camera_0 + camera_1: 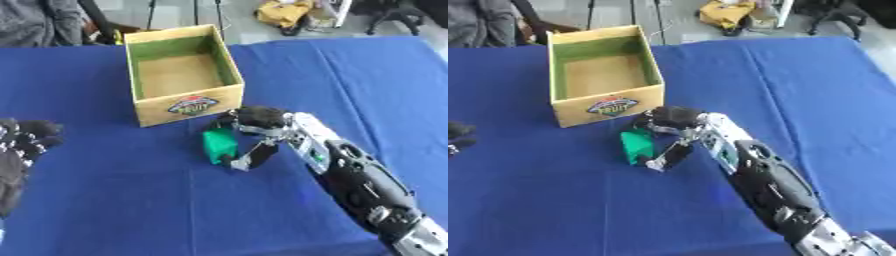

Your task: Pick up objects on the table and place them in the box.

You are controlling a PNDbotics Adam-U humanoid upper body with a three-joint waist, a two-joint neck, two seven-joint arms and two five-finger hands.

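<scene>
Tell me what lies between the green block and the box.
Only bare blue cloth separates the green block from the box, seen in the left eye view. The right hand holds the block.

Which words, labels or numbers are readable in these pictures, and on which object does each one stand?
Wooden box, front wall: an oval label in red, green and white carries the word "FRUIT".
Green block, held in the right hand: no text visible.
Nothing else carries readable text.
</scene>
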